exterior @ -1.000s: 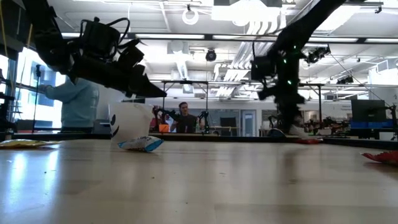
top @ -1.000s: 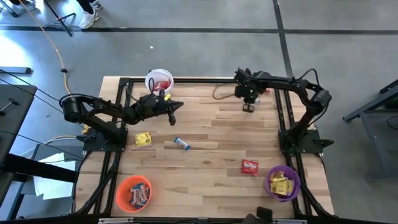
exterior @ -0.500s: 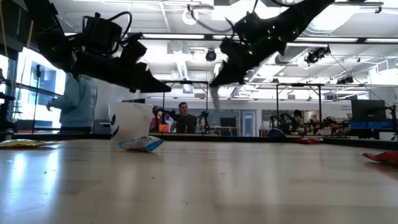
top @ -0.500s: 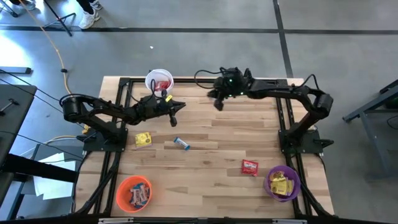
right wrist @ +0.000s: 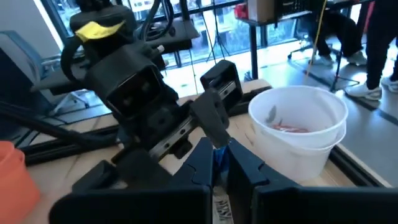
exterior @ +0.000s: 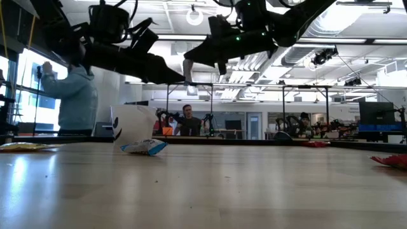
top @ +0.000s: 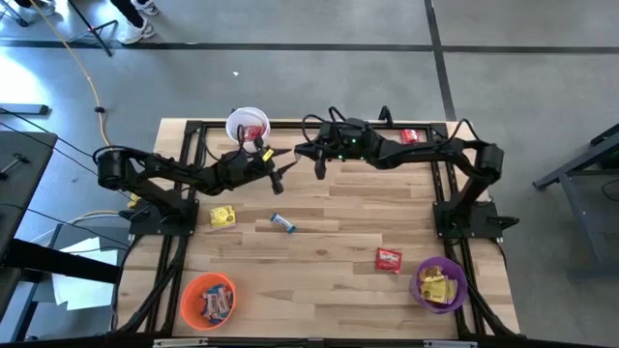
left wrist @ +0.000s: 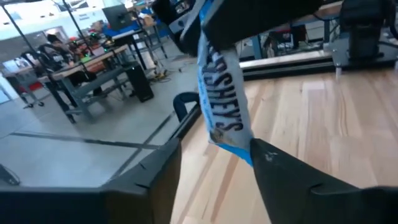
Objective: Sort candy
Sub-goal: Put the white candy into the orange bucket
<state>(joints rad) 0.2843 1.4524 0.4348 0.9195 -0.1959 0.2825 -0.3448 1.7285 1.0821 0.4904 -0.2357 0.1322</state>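
A blue-and-white candy bar (left wrist: 222, 106) hangs above the table's far middle, with my right gripper (top: 311, 159) shut on it. My left gripper (top: 281, 175) is open and faces it from the left. Its two fingers (left wrist: 283, 171) stand on either side of the bar's lower end. On the table lie a yellow packet (top: 223, 217), another blue-and-white bar (top: 282, 223) and a red packet (top: 388, 258). A further red packet (top: 409, 136) lies at the far right. My right gripper pinches the bar's upper end (right wrist: 218, 157) between its two fingers, coming about level from the table's right. The bar hangs tilted below the fingers, clear of the table. My left gripper: the bar's lower tip (left wrist: 244, 149) is right by one finger; I cannot tell whether they touch.
A white cup (top: 248, 127) with red candy stands at the far edge, just behind the two grippers. An orange cup (top: 208, 300) with candy is at the near left, a purple cup (top: 441, 283) with yellow packets at the near right. People show beyond the table.
My right gripper has swung from the table's far right toward my left gripper, rising and tipping from pointing down to about level, with the bar hanging from it. My left gripper has opened and risen a little, so its fingers now flank the bar.
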